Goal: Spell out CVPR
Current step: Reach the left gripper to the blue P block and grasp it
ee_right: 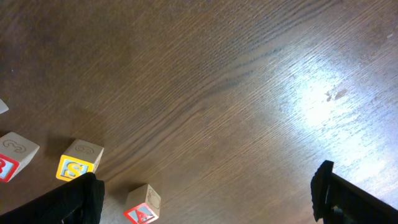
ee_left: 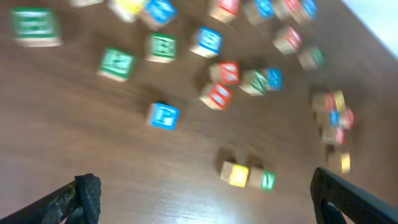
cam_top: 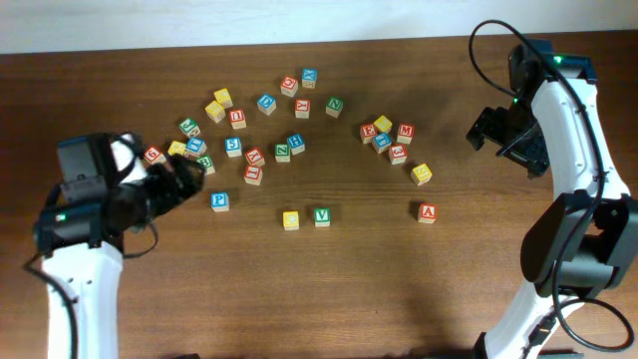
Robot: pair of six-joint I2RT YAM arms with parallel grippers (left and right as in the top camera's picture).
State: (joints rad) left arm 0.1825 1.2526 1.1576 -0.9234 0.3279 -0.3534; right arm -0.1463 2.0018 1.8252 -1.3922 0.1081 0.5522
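Yellow block beside V block (left pincer spread).

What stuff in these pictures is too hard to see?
Left wrist view: blur smears the letter on the yellow wooden block and most blocks behind it.
Right wrist view: the left edge cuts off the red-lettered wooden block.
Overhead view: the black left claw hides whatever lies under it.
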